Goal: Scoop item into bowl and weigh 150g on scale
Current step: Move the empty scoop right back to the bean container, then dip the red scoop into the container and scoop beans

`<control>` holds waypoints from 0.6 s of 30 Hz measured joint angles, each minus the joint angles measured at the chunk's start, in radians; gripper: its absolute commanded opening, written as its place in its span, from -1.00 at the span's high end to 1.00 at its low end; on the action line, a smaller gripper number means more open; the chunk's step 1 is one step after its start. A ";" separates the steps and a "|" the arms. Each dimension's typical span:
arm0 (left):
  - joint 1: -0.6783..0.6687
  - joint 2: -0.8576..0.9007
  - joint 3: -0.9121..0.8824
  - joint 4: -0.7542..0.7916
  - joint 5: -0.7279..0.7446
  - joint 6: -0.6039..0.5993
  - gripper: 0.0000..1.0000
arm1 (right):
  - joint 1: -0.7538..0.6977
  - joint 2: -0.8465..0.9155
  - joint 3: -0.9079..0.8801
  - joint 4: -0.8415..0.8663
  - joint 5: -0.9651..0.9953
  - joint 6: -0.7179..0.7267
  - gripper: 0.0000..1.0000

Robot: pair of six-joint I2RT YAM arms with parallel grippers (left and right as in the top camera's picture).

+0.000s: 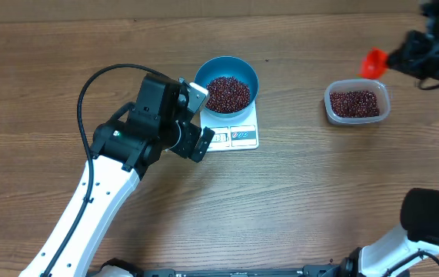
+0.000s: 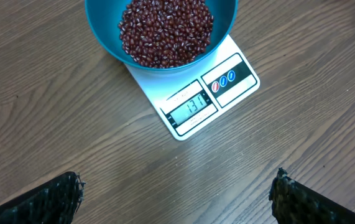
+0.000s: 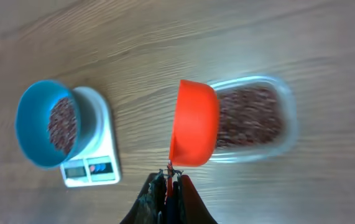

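Beans (image 1: 227, 93), small, dark red-brown and loose, fill the round deep blue bowl (image 1: 244, 68). More lie in a clear rectangular plastic tub (image 1: 329, 104) toward the far right corner of the wooden table (image 1: 319, 192). The table's near half is bare right of centre. The left gripper (image 1: 200, 119) hovers at the bowl's left rim, jaws spread wide and empty. The bowl sits on the small flat white rectangular scale (image 1: 238, 137), midway along the far edge. The right gripper (image 3: 168, 179), jaws clamped tight on the handle of a round orange-red plastic scoop (image 3: 194, 124), holds it just by the tub.
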 measured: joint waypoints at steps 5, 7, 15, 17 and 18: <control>0.000 0.000 0.000 0.000 0.000 0.000 -1.00 | -0.061 0.000 -0.077 0.017 0.016 -0.001 0.92; 0.000 0.000 0.000 0.000 0.000 0.000 -0.99 | -0.061 0.000 -0.140 0.042 0.026 0.000 0.93; 0.000 0.000 0.000 0.000 0.000 0.000 -0.99 | -0.052 0.000 -0.373 0.185 0.056 0.000 0.92; 0.000 0.000 0.000 0.000 0.000 0.000 -0.99 | -0.052 0.000 -0.426 0.229 0.062 0.001 0.93; 0.000 0.000 0.000 0.000 0.000 0.000 -1.00 | -0.052 0.000 -0.447 0.248 0.064 0.003 0.93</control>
